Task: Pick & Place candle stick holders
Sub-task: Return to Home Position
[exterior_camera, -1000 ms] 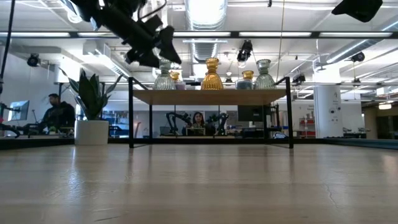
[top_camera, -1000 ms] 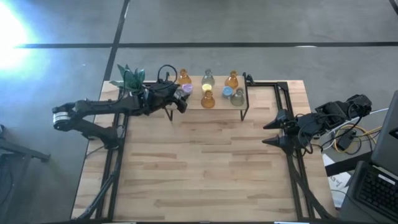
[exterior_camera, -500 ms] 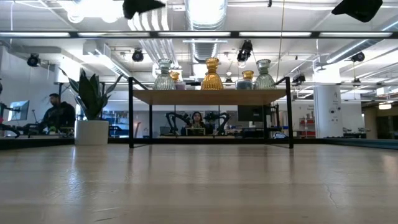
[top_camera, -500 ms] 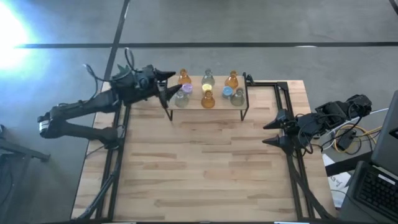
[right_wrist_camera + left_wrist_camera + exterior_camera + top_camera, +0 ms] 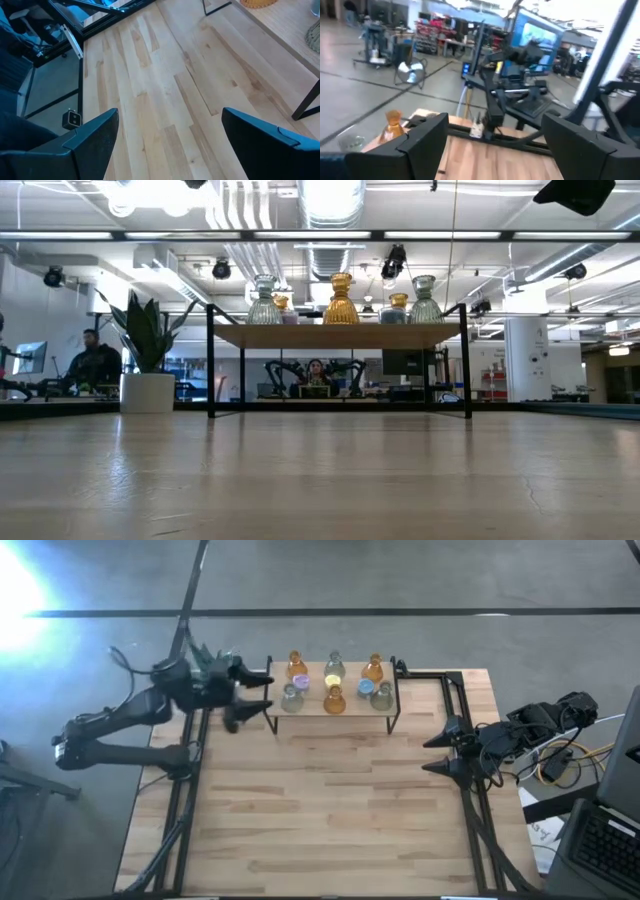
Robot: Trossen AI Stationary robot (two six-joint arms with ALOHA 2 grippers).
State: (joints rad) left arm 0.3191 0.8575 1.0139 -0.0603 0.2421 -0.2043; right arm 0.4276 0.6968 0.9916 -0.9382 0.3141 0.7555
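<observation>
The left gripper [image 5: 258, 693], fingers spread and empty, had drawn back leftward from the upper-centre shelf [image 5: 392, 705]. All the candle stick holders [image 5: 333, 697] stood there, so placing looked finished. The right gripper [image 5: 430, 755] waited at mid-right, fingers also apart.

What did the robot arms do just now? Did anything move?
The left claw backed away from the left end of the shelf, going left and up, out of the low view. It is open and holds nothing. The candle stick holders all stayed on the shelf. The right claw kept waiting, open, at the right edge of the table.
</observation>
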